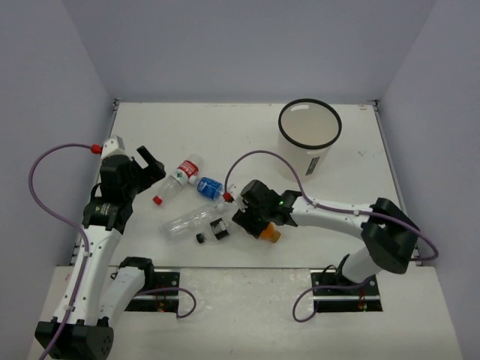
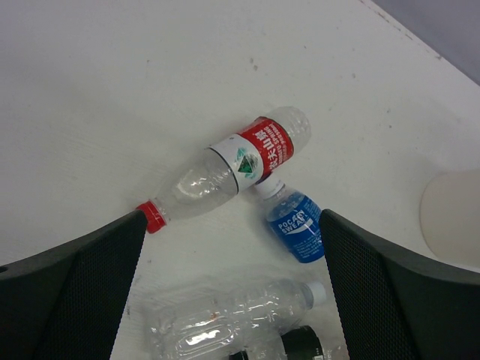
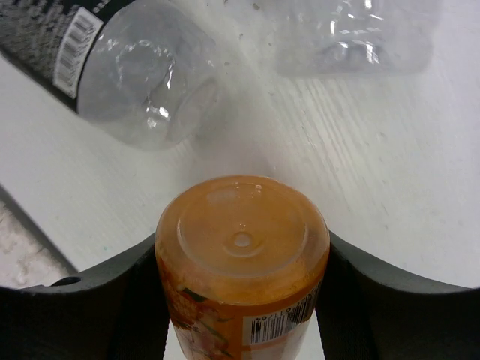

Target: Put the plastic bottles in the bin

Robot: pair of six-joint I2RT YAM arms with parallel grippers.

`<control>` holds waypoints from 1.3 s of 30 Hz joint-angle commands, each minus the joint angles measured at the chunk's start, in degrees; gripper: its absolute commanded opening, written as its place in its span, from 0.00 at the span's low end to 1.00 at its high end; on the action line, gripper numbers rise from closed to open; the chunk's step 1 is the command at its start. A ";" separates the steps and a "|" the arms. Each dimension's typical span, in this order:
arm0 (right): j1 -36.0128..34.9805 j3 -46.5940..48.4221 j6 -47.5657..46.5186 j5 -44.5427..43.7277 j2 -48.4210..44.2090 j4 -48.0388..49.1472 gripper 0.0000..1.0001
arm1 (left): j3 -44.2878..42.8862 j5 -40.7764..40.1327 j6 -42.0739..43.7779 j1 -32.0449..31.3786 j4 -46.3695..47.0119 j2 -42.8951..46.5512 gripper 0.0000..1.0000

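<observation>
The orange bottle point(image 3: 241, 240) lies on the table with my right gripper point(image 3: 241, 249) shut on it, a finger pressed against each side; from above only its end point(image 1: 271, 234) shows past the gripper point(image 1: 252, 220). Left of it lie the black-labelled bottle point(image 1: 219, 229) point(image 3: 112, 67) and the plain clear bottle point(image 1: 187, 222) point(image 3: 352, 34). Farther back are the blue-labelled bottle point(image 1: 209, 187) point(image 2: 296, 225) and the red-capped bottle point(image 1: 178, 178) point(image 2: 232, 165). My left gripper point(image 1: 150, 166) point(image 2: 232, 217) hangs open above these, holding nothing. The white bin point(image 1: 311, 159) stands upright at the back right.
A black cap point(image 1: 200, 238) sits on the black-labelled bottle. The table's front edge runs just below the bottles. Walls close in the table at the back and both sides. Purple cables loop off both arms.
</observation>
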State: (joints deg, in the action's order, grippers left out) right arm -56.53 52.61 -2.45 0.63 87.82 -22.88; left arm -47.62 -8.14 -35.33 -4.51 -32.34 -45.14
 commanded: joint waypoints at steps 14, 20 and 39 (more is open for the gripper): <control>12.83 23.49 -0.64 -35.18 -31.35 21.74 0.00 | 0.07 3.00 0.81 0.38 0.95 0.58 1.00; 27.01 35.20 0.09 -32.00 -19.37 21.82 0.00 | -0.11 5.04 1.71 0.38 0.02 -0.07 1.00; 36.40 32.64 14.35 -27.31 -5.57 11.55 0.36 | -0.21 5.42 2.55 0.38 -0.71 -2.05 1.00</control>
State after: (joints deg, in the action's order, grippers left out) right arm -20.12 86.14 7.64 -27.01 82.34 -9.12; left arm -47.59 -3.18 -34.55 -4.51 -32.49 -47.37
